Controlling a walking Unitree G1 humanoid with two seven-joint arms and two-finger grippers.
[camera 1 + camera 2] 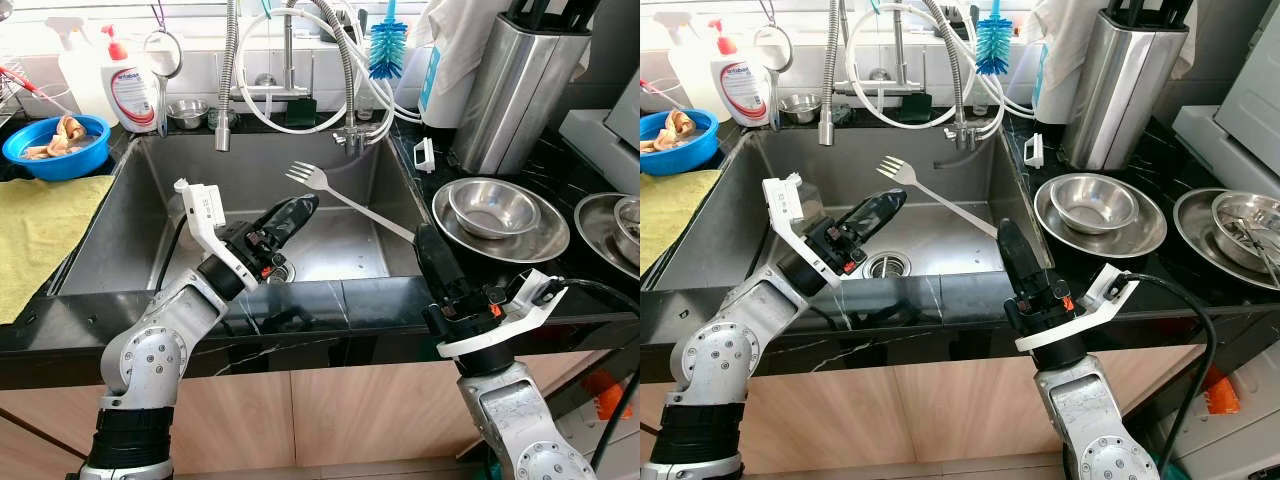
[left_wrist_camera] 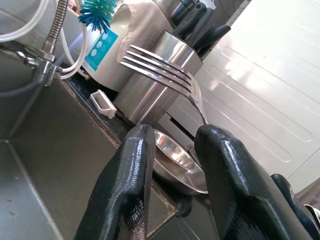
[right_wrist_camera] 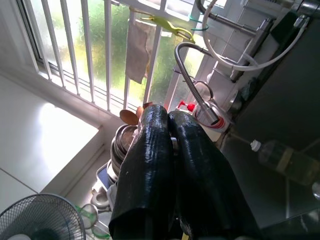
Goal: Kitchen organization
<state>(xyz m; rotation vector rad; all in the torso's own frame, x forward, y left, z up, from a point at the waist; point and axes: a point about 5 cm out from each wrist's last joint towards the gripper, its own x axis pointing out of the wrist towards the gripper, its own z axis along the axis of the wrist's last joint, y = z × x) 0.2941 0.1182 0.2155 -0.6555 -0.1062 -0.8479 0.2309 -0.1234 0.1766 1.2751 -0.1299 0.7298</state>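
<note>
One fork, handle end hidden behind your right claw, whose fingers are pressed together on it at the sink's 4 o'clock corner; tines raised over the basin toward 11 o'clock. Your left claw hovers over the basin, fingers slightly apart, holding nothing.

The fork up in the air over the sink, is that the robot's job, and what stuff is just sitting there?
Part of the job:
fork, held by the right gripper
left gripper, over the sink
steel bowl on its plate

Just lying about:
blue bowl
soap bottle
brush
knife block
yellow cloth
</note>
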